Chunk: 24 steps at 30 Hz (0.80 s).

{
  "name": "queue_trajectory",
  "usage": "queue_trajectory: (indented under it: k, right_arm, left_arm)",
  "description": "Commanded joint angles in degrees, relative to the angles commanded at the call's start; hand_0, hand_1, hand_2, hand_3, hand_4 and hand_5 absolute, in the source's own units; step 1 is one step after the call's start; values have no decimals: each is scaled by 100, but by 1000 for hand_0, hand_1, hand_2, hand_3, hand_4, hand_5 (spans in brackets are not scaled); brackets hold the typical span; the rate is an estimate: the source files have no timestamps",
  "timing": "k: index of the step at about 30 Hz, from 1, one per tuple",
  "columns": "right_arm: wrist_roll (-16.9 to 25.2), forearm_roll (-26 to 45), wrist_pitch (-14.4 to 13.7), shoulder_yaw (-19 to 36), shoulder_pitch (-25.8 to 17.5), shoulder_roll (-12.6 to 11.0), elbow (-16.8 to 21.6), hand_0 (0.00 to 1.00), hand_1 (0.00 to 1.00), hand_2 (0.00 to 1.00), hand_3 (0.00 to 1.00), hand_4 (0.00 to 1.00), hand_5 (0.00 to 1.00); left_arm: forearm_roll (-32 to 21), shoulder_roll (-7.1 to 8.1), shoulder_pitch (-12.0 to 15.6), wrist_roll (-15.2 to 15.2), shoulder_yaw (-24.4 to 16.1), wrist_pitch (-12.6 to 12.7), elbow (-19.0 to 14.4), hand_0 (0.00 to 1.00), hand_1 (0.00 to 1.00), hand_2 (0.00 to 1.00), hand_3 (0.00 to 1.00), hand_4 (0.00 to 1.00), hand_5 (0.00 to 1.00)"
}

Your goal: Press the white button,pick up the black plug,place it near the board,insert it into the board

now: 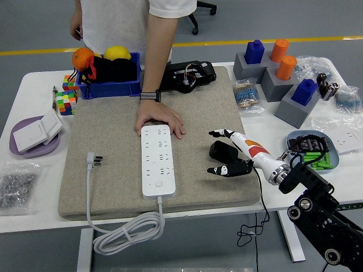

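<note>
White board (157,161), plug (93,160) left.

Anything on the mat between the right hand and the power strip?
No. In the head view, only bare grey mat lies between the right hand and the white power strip.
</note>
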Motion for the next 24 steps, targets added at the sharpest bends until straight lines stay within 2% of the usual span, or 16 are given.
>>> queue_trajectory:
  k: [2, 5, 7, 8, 11, 13, 14, 19, 20, 24]
  right_arm:
    - [69, 36, -76, -3, 5, 14, -123, 819, 800, 772, 775, 968, 241]
    - [144, 81, -153, 1, 0, 26, -224, 819, 800, 772, 775, 968, 241]
    - [229, 117, -211, 14, -10, 27, -241, 819, 800, 772, 775, 968, 241]
    - [297, 153, -256, 18, -11, 26, -238, 767, 772, 741, 740, 930, 209]
    - [490, 262, -410, 50, 17, 35, -252, 767, 772, 741, 740, 930, 209]
    - [513, 304, -426, 88, 35, 37, -290, 767, 772, 741, 740, 930, 209]
    - [522, 325, -431, 104, 38, 36, -306, 747, 756, 727, 697, 911, 196]
    - [562, 344, -473, 156, 38, 34, -368, 747, 756, 727, 697, 911, 196]
    - [556, 338, -470, 164, 40, 35, -408, 743, 752, 725, 593, 897, 182]
    - [539, 314, -456, 196, 41, 42, -510, 743, 752, 725, 593, 897, 182]
  left_arm:
    - [0, 1, 1, 1, 0, -1, 0, 780, 729, 687, 766, 516, 490]
    - [-6, -1, 5, 0, 2, 1, 0, 780, 729, 687, 766, 516, 490]
    - [-13, -4, 8, -2, 3, 3, 0, 780, 729, 687, 766, 516, 490]
    - [-21, -6, 7, -2, 4, 6, 0, 779, 730, 689, 766, 518, 487]
    - [-27, -5, 6, 1, -4, 8, 0, 779, 730, 689, 766, 518, 487]
    - [9, -4, -2, -3, -11, 4, 0, 779, 730, 689, 766, 518, 487]
    - [25, -3, -5, -6, -8, 2, 0, 781, 730, 688, 766, 519, 487]
    - [34, -2, -2, -5, -32, 2, 0, 781, 730, 688, 766, 519, 487]
    - [17, -7, 3, -4, -35, 5, 0, 781, 730, 688, 766, 519, 485]
    - [26, -3, 7, -7, -36, 3, 0, 781, 730, 688, 766, 519, 485]
